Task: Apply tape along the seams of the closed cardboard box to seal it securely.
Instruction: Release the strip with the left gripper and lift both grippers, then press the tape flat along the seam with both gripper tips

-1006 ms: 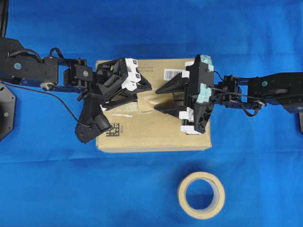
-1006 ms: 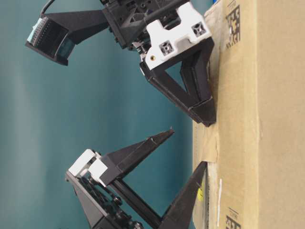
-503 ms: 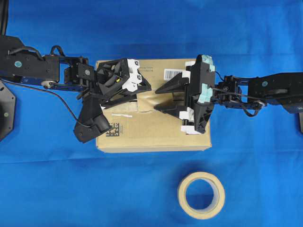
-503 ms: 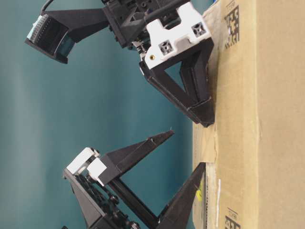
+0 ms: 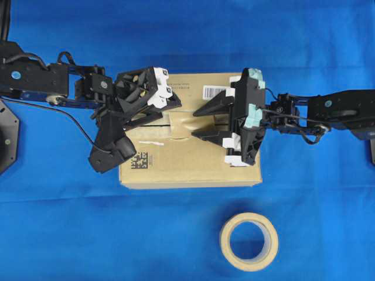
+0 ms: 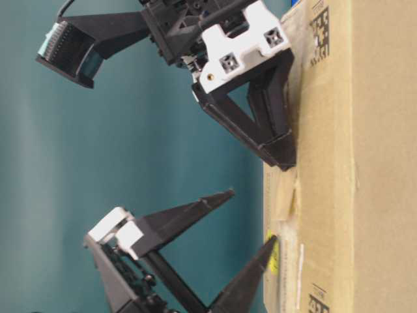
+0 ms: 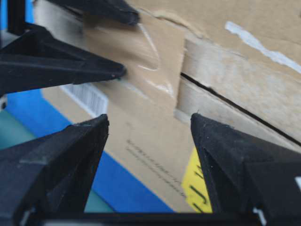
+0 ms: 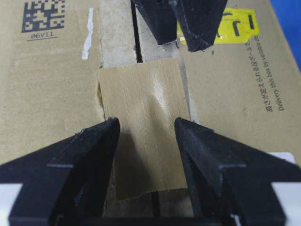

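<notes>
Two pincers, both spread and gripping nothing. Right pincer (image 5: 196, 122): its tips straddle the one piece of tape (image 8: 143, 123), which lies flat across the seams (image 8: 136, 44) on top of the single closed cardboard box (image 5: 187, 164). Left pincer (image 5: 170, 109): poised over the box top near the yellow sticker (image 8: 237, 26). One tape roll (image 5: 249, 241) lies on the blue table (image 5: 70, 234), apart from the box.

A table (image 5: 187, 35) covered in bright blue carries two things. The cardboard box (image 5: 187, 170) sits flat on it near the middle, its long sides running left to right. A beige tape roll (image 5: 249, 241) lies flat on the blue surface just in front of the box, toward the right, apart from it.
</notes>
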{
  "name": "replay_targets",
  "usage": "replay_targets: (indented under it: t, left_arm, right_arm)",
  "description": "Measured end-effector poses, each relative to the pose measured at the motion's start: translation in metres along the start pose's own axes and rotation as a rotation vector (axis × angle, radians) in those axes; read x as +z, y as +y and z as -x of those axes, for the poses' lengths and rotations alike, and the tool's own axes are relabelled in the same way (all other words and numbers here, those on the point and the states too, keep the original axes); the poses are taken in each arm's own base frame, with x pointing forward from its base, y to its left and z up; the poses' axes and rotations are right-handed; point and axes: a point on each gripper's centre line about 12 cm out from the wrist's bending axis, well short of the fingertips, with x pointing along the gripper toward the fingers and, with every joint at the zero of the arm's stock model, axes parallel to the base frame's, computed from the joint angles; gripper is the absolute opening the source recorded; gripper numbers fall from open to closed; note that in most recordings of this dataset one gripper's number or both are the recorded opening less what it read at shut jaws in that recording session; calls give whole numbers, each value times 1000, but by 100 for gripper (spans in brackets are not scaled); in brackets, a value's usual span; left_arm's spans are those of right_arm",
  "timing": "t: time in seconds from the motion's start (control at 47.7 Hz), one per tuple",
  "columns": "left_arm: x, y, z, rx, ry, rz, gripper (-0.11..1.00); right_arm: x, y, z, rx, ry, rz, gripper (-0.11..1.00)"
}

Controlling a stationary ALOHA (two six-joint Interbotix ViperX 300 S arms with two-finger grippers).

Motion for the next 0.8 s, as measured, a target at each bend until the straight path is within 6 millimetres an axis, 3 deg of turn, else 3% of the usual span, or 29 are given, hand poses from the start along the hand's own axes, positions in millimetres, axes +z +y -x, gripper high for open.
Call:
replay_targets:
  t: [0.21,0.44,0.545,0.712,0.796]
  left_arm:
    - [2,8,11,167,-32,90,68]
    - [10,13,29,334,-132,364,65]
    - [16,16,34,362,-205,583,50]
    - [25,17,34,339,-300,897,7]
    - [28,18,33,334,-346,1021,0]
  right_arm:
    - [25,4,25,19,-86,17,58]
    - [48,7,51,39,-181,39,56]
    - [52,6,54,36,-217,40,45]
    - [55,4,54,32,-242,43,1]
    - [56,4,53,31,-249,49,-1]
